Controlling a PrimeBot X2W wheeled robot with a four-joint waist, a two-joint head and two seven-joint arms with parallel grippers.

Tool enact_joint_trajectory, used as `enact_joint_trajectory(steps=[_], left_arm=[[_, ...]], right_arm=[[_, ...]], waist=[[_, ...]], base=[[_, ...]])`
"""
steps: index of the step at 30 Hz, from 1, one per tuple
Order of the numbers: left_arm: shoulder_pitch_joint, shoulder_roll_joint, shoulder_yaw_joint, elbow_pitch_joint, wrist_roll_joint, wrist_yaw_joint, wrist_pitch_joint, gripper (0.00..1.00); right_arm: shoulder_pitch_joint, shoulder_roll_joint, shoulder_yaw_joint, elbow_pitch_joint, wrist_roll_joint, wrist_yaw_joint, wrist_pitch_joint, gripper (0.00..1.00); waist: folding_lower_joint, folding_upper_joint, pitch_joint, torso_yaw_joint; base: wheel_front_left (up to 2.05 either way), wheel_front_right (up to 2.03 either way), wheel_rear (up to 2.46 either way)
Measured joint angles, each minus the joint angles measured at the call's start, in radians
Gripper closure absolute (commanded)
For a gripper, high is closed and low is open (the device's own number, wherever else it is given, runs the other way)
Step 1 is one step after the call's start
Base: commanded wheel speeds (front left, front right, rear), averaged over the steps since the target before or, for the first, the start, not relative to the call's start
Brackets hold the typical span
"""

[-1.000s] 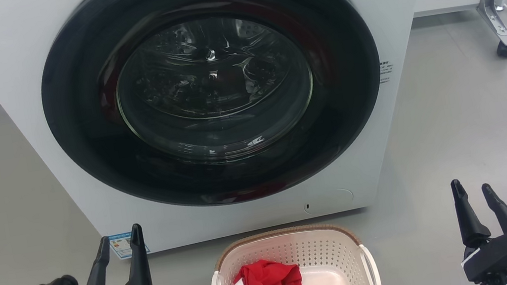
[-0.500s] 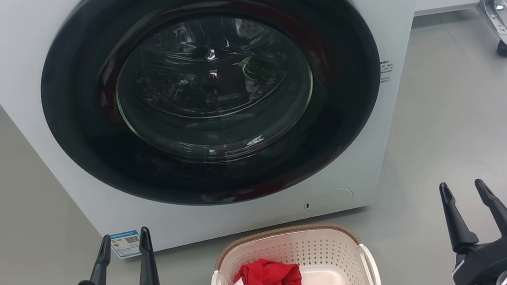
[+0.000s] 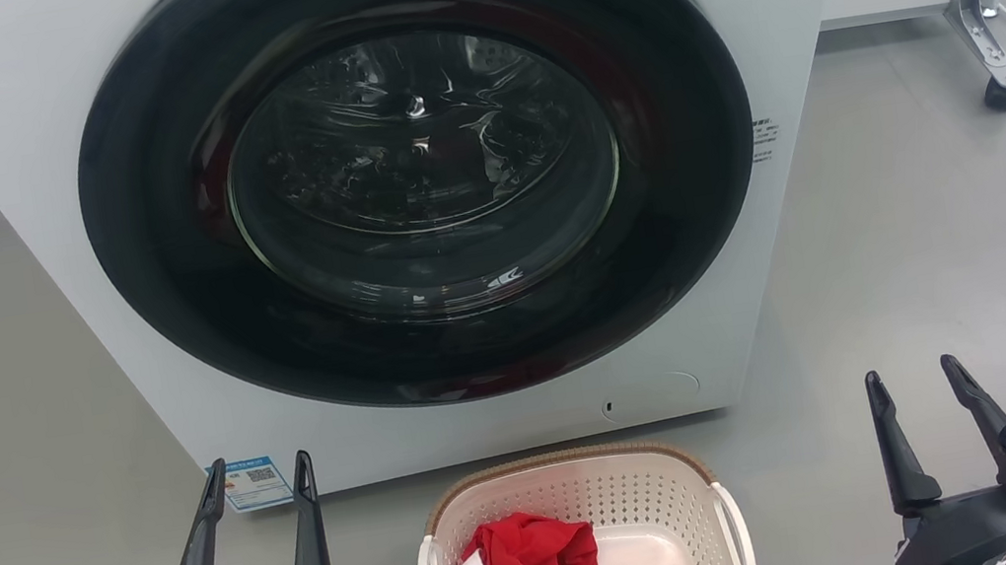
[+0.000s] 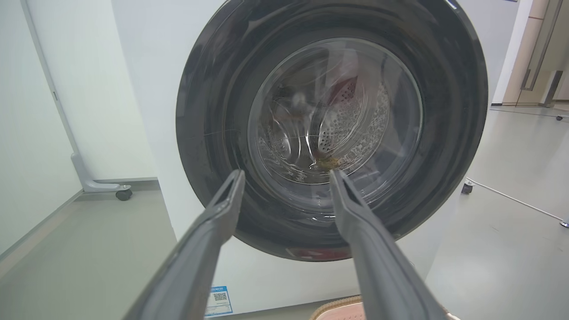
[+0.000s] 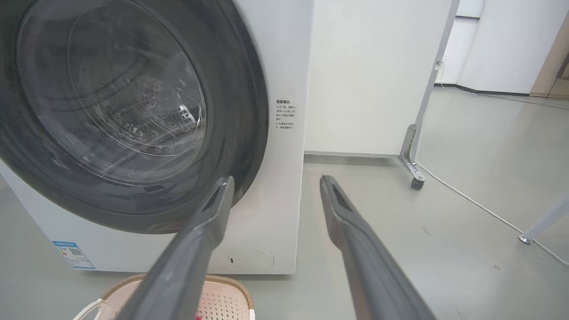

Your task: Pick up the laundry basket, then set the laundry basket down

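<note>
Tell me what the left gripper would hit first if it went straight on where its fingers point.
Most likely the round dark glass door of the white front-loading washing machine: in the left wrist view, the left gripper aims at its lower half. Nothing shows between them, though depth is unclear.

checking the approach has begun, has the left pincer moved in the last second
Yes. In the head view the left pincer has slid right, toward the laundry basket, which has stayed put.
</note>
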Motion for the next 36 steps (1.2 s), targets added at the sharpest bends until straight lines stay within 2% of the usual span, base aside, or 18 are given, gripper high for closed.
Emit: enact_joint_trajectory(steps=[6,36], left_arm=[[0.005,-0.006,0.001,-0.007,0.049,0.009,-0.012,0.00],[0.019,-0.043,0.025,0.010,0.011,0.006,-0.012,0.00]], right_arm=[[0.001,0.002,0.002,-0.002,-0.062,-0.009,-0.017,0.00],[0.006,0.020,-0.017,-0.005,-0.071,0.002,-0.017,0.00]], waist=[[0.0000,0.0001,0.001,0.000],[0.0000,0.0000,0.011,0.005]], base=[[0.00,0.00,0.00],[0.00,0.00,0.00]])
